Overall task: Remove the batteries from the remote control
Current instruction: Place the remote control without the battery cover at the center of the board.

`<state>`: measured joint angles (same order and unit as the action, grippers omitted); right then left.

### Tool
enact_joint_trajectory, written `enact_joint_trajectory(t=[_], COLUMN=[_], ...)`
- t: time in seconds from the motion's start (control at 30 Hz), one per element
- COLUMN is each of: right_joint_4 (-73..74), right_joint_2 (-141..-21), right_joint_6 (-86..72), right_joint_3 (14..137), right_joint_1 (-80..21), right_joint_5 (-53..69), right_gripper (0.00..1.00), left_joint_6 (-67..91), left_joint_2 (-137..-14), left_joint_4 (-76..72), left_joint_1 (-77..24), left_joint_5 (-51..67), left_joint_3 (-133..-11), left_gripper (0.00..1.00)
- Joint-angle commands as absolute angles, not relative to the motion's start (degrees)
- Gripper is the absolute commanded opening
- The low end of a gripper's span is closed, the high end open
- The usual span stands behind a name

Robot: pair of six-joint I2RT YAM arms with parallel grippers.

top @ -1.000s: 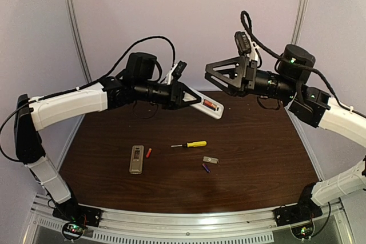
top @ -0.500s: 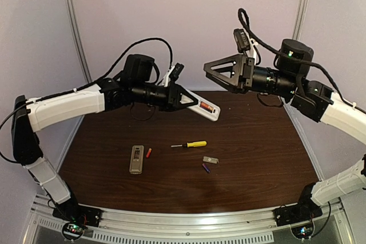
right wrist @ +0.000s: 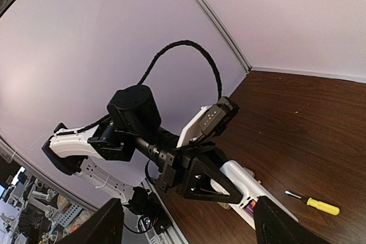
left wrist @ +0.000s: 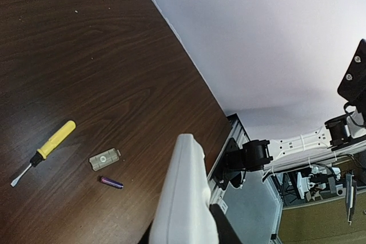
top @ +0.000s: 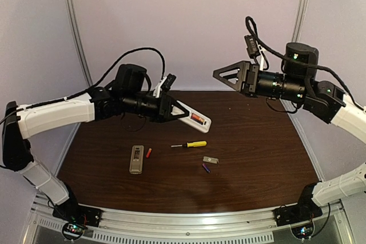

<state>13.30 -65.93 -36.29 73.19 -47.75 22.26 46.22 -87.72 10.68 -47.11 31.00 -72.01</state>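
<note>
Left tool [top: 180, 111] is clenched on the white remote [top: 205, 123] in the air, an orange battery [top: 196, 118] showing in its open bay. Right tool [top: 218, 74] hangs released and empty opposite it. A red battery [top: 148, 152] and a purple battery [top: 206, 168] lie on the tabletop [top: 257, 141] below the left tool.

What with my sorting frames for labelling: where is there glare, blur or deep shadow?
Top external: evenly lit, fairly sharp. Left wrist: pale glare across the table, held white remote soft up close. Right wrist: its own fingers are dark silhouettes; yellow screwdriver crisp.
</note>
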Motion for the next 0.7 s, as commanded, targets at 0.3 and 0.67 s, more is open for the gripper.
enact_joint_trajectory(t=[0.3,0.67], right_joint_4=[25.8,33.3], right_joint_2=[-63.4,-64.7], right_joint_6=[-31.1,-22.8], right_joint_3=[72.2,74.7], right_joint_1=[-46.5,-44.0], right_joint_5=[9.9,10.0], right_gripper=[0.83,0.9], left_joint_6=[55.5,65.2], left_joint_2=[-85.3,-86.8], left_joint_4=[5.6,-2.0], left_joint_1=[-54.7,-56.3], left_joint_5=[19.5,17.0], left_joint_3=[-65.1,-56.2], left_gripper=[0.0,0.0])
